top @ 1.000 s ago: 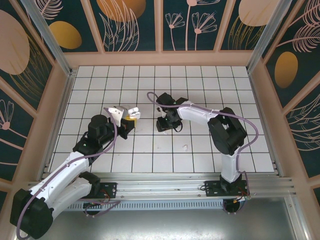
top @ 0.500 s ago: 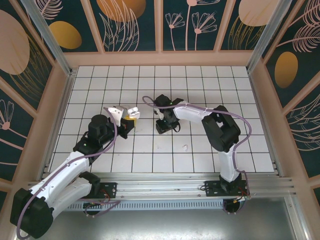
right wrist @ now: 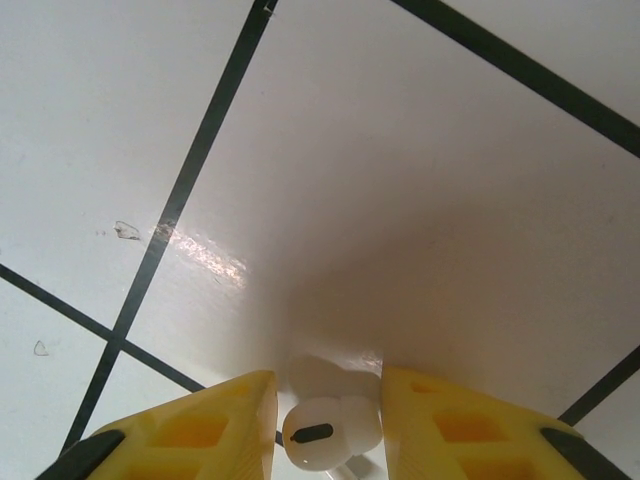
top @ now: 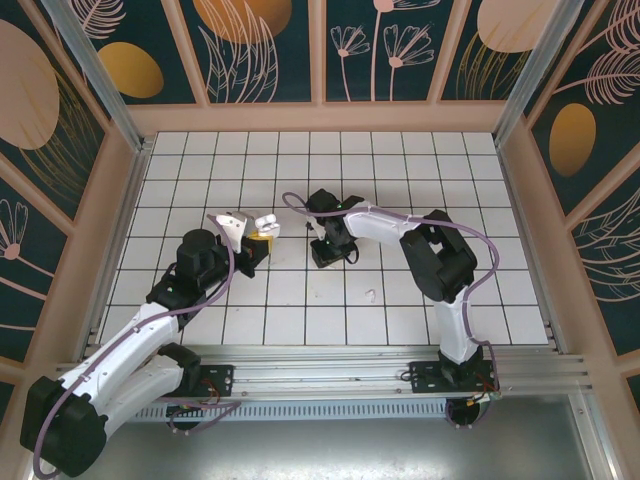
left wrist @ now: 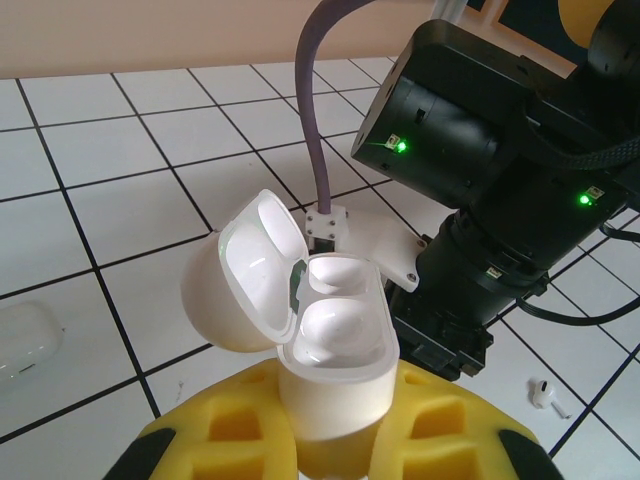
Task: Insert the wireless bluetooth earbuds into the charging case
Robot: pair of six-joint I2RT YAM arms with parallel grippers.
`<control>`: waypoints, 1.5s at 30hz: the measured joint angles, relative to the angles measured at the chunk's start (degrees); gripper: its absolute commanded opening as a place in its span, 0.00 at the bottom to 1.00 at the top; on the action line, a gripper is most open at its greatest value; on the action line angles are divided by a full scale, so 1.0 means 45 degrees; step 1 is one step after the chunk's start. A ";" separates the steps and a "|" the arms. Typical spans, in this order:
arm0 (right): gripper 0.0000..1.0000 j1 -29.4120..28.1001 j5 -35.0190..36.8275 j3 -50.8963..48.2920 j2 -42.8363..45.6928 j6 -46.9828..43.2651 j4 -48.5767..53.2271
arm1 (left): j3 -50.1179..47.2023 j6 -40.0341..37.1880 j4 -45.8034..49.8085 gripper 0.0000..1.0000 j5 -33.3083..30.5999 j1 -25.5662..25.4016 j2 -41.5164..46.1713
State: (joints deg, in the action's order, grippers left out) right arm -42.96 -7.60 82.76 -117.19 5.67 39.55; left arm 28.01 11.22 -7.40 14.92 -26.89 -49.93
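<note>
White earbud point(right wrist: 320, 432) lies between parted fingers of the right tool point(right wrist: 325, 405) (clear from the wrist camera); left tool point(left wrist: 335, 440) clamps the open case point(left wrist: 335, 340).

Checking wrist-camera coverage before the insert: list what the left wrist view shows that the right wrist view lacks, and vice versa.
Left wrist: the open, empty-looking charging case clamped in the left gripper, the right arm's black body, a loose earbud on a tile. Right wrist: another earbud on the floor between the yellow fingers of the right gripper; grip unclear. Both: white tiled floor with dark grid lines.
</note>
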 measured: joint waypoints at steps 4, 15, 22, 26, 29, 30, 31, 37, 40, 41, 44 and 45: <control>0.29 0.0000 0.0010 0.0000 0.0000 0.0044 0.0058 | 0.0000 0.0000 0.0000 0.00 -0.0049 0.0000 0.0000; 0.23 0.0194 -0.0019 0.0053 0.0092 0.0767 0.0262 | -0.0170 -0.0053 -0.0175 0.00 0.0146 0.0000 0.0005; 0.23 0.0884 0.0262 0.0053 0.1841 0.1865 0.0214 | -0.0903 -0.0146 -0.1617 0.00 0.1093 0.0000 0.0000; 0.24 0.0933 0.0957 0.0049 0.3555 0.2652 -0.0151 | -0.0908 -0.0146 -0.2730 0.00 0.1603 -0.0024 -0.0491; 0.24 0.0913 0.1481 -0.0083 0.4886 0.3313 -0.0738 | -0.0865 -0.0165 -0.3502 0.00 0.1744 -0.0243 -0.1205; 0.24 0.0889 0.1656 -0.0209 0.5353 0.3546 -0.1020 | -0.0806 -0.0209 -0.3662 0.00 0.1787 -0.0389 -0.1515; 0.24 0.0879 0.1807 -0.0374 0.5795 0.3759 -0.1307 | -0.0704 -0.0257 -0.3793 0.00 0.1821 -0.0544 -0.1851; 0.24 0.0146 0.2569 -0.2001 0.8422 0.4352 -0.3551 | 0.0102 -0.0413 -0.5081 0.00 0.1957 -0.1282 -0.3585; 0.24 -0.0680 0.2832 -0.2963 0.9520 0.4381 -0.5037 | 0.0651 -0.0447 -0.5731 0.00 0.1977 -0.1569 -0.4255; 0.24 -0.0933 0.2875 -0.3283 0.9826 0.4381 -0.5561 | 0.0772 -0.0447 -0.5950 0.00 0.1977 -0.1642 -0.4391; 0.24 -0.1593 0.3036 -0.4303 1.0593 0.4391 -0.7281 | 0.0957 -0.0442 -0.6654 0.00 0.1962 -0.1826 -0.4639; 0.24 -0.1749 0.3075 -0.4682 1.0797 0.4396 -0.7893 | 0.0971 -0.0437 -0.6815 0.00 0.1914 -0.1880 -0.4673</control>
State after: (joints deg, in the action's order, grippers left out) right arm -50.83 6.24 61.69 -68.60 25.45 4.03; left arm 32.38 9.26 -38.06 23.53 -35.35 -70.96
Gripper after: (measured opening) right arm 0.242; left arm 0.118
